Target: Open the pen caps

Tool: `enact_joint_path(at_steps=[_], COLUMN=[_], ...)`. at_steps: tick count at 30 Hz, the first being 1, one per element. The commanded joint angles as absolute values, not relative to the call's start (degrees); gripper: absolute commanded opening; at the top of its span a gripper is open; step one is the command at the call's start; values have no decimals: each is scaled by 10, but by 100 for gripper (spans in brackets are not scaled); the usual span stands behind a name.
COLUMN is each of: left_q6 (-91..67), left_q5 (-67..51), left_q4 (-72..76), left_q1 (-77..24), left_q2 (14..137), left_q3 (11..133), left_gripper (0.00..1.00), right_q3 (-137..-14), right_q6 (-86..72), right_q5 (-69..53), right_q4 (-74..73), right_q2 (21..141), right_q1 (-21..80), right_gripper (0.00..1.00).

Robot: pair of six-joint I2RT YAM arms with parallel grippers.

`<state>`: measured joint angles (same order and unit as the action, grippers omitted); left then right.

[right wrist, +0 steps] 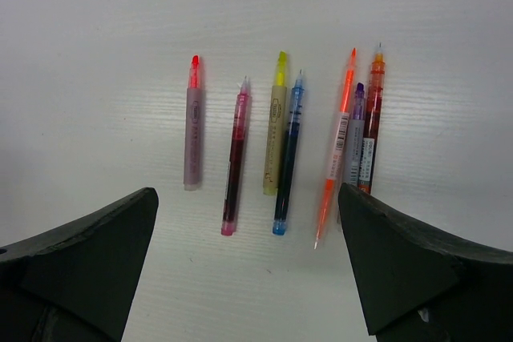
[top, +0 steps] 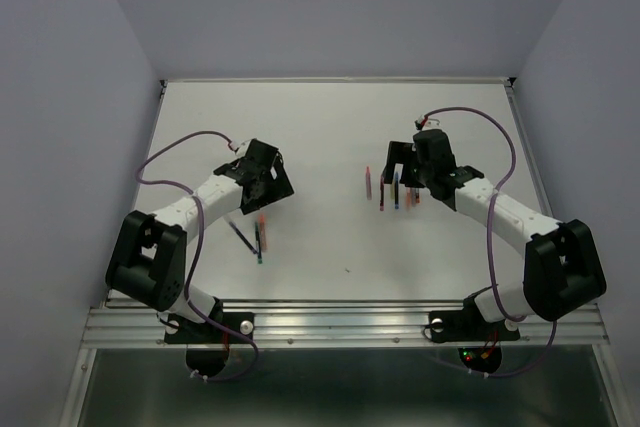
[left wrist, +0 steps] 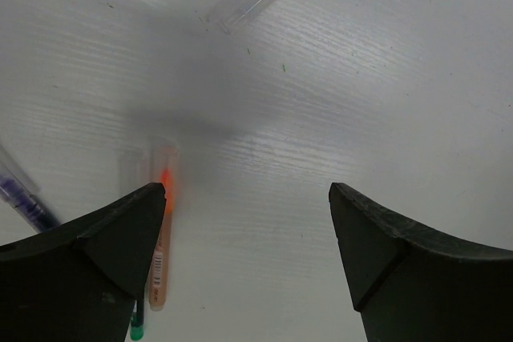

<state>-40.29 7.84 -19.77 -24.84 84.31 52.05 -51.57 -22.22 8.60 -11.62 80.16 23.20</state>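
Your left claw (left wrist: 246,198) and right claw (right wrist: 247,194) are both spread and empty. Seven thin coloured plastic pens (right wrist: 275,130) lie in a row on the white table (right wrist: 96,38) under the right claw. A clear tubular cap (left wrist: 248,2) lies ahead of the left claw. Expect them to be light, slick and prone to rolling, so pinch mid-barrel.

7 pens (right wrist: 275,134) side by side on table (right wrist: 96,38) — cap (left wrist: 248,2) well beyond another pen (left wrist: 160,258).
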Motion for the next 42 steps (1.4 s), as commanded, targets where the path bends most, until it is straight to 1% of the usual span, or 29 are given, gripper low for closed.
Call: enact_joint_path(at_steps=[1, 16, 22, 32, 34, 35, 37, 38, 40, 42], left_q6=[-410, -414, -412, -416, -414, -414, -413, -414, -417, -418], left_q5=[82, 105, 105, 108, 106, 106, 107, 105, 104, 101], left_q4=[-208, -223, -221, -211, -209, -210, -210, -210, -207, -207], left_q1=[-252, -254, -254, -254, -254, -254, -254, -254, -254, -254], left_q2=[848, 857, 866, 877, 884, 887, 896, 898, 902, 903], left_q3=[519, 500, 503, 496, 497, 498, 500, 499, 497, 491], left_gripper=[93, 90, 83, 81, 76, 72, 69, 65, 65, 61], right_q3=[-512, -505, -505, -505, -505, -505, -504, -504, -504, -505], right_q6=[-212, -209, -208, -208, -207, -208, -208, -207, -207, -207], right_q5=[99, 113, 114, 115, 117, 118, 119, 120, 120, 120], right_q4=[-108, -107, -107, -108, -107, -107, -107, -107, -107, -107], right_q2=[782, 781, 785, 790, 791, 791, 792, 791, 792, 794], right_q1=[229, 229, 229, 229, 229, 229, 229, 229, 229, 229], right_gripper=[100, 100, 100, 100, 100, 100, 100, 100, 100, 100])
